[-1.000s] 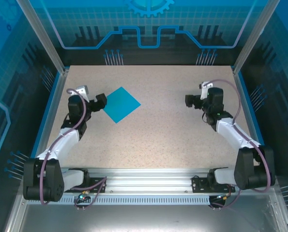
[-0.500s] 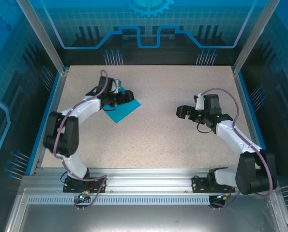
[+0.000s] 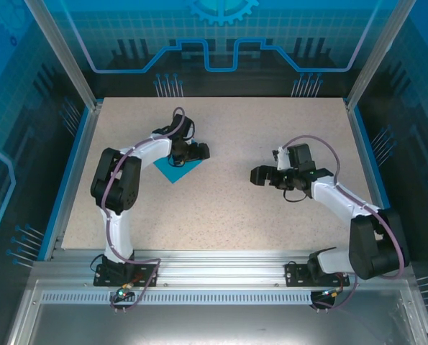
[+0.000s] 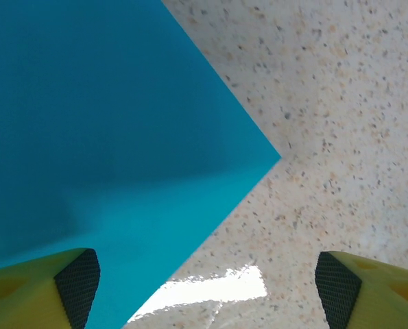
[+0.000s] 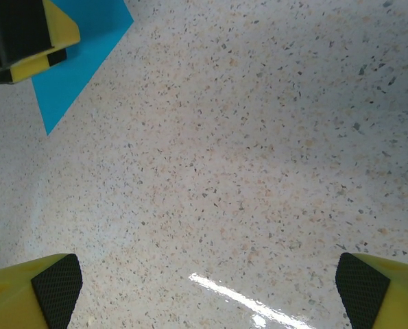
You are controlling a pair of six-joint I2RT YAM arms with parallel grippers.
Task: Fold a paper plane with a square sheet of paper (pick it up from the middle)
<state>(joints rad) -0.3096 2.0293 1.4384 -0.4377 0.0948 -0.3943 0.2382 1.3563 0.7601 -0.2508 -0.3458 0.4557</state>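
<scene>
Broadly, one counter (image 3: pixel 228 215) carries everything: a flat rectangle with a beige stone look, flecked with dark and tan specks and glossy enough to throw white glare; two arms rise from its near edge, the left arm (image 3: pixel 138 154) and the right arm (image 3: pixel 336 198), each white-shelled with black joints and a purple cable looped along it; one square sheet of paper (image 3: pixel 174 171), thin, matte and teal-blue, lies flat toward the counter's far-left corner, turned like a diamond with crisp straight edges; the left jaws hang over its right-hand corner, spread wide and gripping nothing, one finger above the paper and the other above bare counter, though whether they touch it I cannot tell; the right jaws stand spread wide over bare counter near the middle, gripping nothing; each has two yellow fingers (image 4: pixel 25 291) tipped with black cross-hatched pads (image 5: pixel 56 288), four pads in all.
</scene>
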